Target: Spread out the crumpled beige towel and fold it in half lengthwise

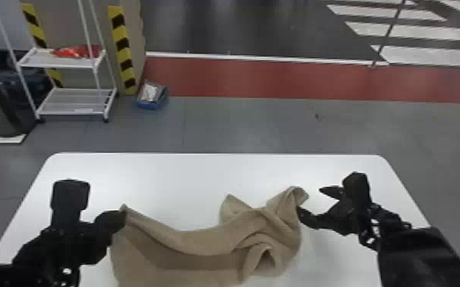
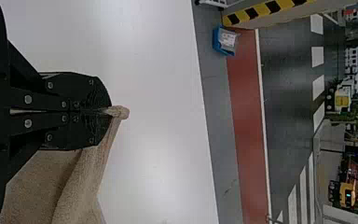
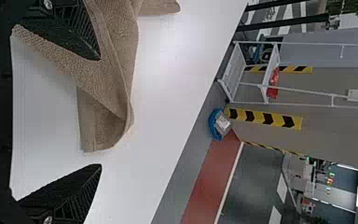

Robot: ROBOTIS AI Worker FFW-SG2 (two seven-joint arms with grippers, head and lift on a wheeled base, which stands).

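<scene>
The left hand [image 2: 109, 111] is clamped on 1 corner of the beige towel [image 1: 187, 244], with only a small tuft showing past its tips. The towel lies on the table [image 1: 164, 179], fairly smooth towards the left hand and bunched near the right hand [image 3: 99, 112], whose 2 fingers stand apart, 1 of them right by a raised flap.

The likeliest trouble is a bad bite on the right: the flap is twisted and doubled, so closing there could catch 2 layers or a mid-edge fold instead of a true corner, and pulling would then tighten the bunch rather than open it. If the flap sits too shallow between the fingers, they could shut on air or let it slip. The left grip looks narrow too, so a hard sideways pull might draw that corner free. Any twist left in the cloth would probably make the lengthwise fold crooked.

The towel's near side runs out of the head view at the bottom, so its full outline is cut off. Which edge the flap belongs to is lost inside the folds, and I cannot tell whether the nearer right finger touches the cloth or is just beside it.
</scene>
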